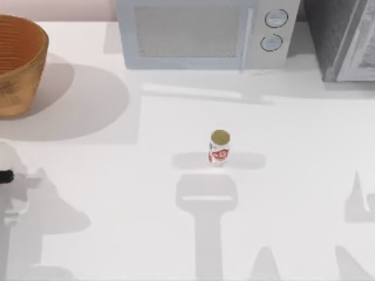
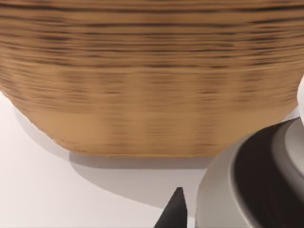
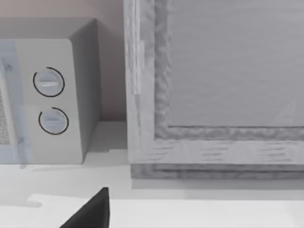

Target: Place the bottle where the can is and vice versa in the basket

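Where table lies bare, can (image 1: 219, 147) upright, untouched

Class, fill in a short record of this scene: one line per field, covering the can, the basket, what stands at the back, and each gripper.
can: upright on the bare table, near the middle, nothing touching it
basket: at the far left of the table, apart from the can
back of table: microwave with two dials, a grey cabinet to its right
left gripper: near the table's left edge, close to the basket wall; fingers unclear
right gripper: a dark fingertip facing the microwave and cabinet
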Robot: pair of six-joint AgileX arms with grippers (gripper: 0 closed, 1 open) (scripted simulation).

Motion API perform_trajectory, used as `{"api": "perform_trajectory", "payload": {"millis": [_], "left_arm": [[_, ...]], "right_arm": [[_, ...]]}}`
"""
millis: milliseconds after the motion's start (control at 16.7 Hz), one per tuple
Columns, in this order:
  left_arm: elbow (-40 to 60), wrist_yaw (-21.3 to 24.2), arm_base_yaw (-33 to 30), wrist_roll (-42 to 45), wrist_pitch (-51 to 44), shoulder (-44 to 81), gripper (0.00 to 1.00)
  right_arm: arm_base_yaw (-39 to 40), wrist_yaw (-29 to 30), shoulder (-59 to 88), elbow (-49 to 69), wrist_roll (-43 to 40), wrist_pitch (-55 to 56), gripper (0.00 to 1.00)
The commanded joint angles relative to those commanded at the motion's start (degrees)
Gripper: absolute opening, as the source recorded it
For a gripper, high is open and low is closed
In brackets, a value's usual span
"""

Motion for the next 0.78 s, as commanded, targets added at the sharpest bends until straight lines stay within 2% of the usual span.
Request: {"api": "perform_trajectory", "payload": {"millis": [480, 780], "left_arm": [[0.2, 0.1, 0.7, 0.4, -0.7, -0.7, 0.0], [6.0, 0.9, 9.2, 5.0, -12.6, -10.4, 0.0]], "right_arm": [[0.0, 0.0, 0.0, 0.0, 0.0, 0.0, 1.0], [0.0, 0.0, 0.0, 0.0, 0.0, 0.0, 1.0]]}}
